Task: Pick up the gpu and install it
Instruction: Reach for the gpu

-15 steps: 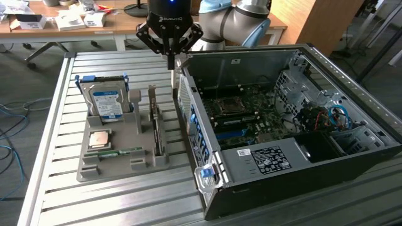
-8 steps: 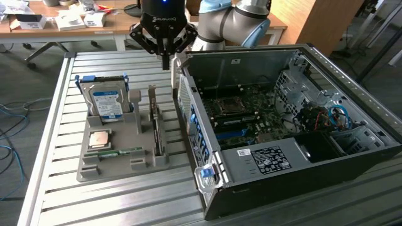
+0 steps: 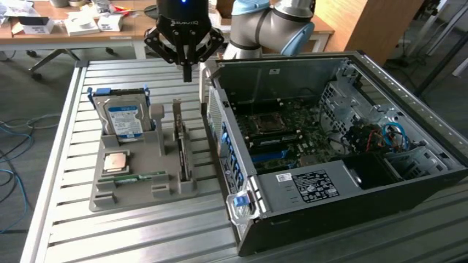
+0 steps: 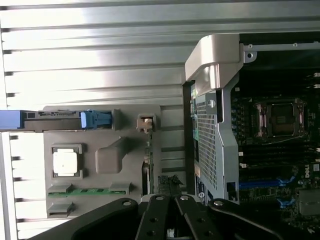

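The gpu (image 3: 181,149) stands on its long edge in a slot on the case side of the grey holder tray (image 3: 139,194). It is a thin dark card with a metal bracket at its far end. In the wrist view the gpu (image 4: 147,165) appears edge-on, with its bracket end (image 4: 145,122) beside the tray's rim. My gripper (image 3: 187,74) hangs high above the card, just to its case side, fingers shut together with nothing between them. Its black linkages and fingertips (image 4: 170,187) sit over the card's near end in the wrist view.
The tray also holds a blue-labelled hard drive (image 3: 124,118), a CPU (image 3: 117,162) and a green memory stick (image 3: 135,177). An open computer case (image 3: 332,164) lies at the exterior view's right, its motherboard (image 3: 281,137) exposed. A slatted metal table (image 3: 66,137) carries everything.
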You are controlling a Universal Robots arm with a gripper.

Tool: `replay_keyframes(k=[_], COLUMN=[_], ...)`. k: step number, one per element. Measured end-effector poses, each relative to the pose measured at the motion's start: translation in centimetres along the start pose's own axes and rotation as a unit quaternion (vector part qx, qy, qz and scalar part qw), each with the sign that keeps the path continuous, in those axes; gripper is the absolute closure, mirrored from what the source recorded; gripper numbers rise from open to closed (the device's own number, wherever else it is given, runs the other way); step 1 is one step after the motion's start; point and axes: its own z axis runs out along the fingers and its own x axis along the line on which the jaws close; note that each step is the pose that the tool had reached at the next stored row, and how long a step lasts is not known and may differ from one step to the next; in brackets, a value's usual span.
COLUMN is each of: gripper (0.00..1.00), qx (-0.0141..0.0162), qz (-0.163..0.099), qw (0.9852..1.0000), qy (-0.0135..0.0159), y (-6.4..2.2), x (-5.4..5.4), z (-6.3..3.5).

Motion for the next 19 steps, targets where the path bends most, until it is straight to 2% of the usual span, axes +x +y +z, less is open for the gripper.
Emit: replay_keyframes(k=[12, 19], gripper=[0.89, 0.89], qx=[0.0000, 0.0000], qz=[0.000, 0.000], qw=[1.0000, 1.0000], qy=[0.0000, 0.0000], y=[0.00, -0.02], x=[1.7, 1.9], z=[0.11, 0.11])
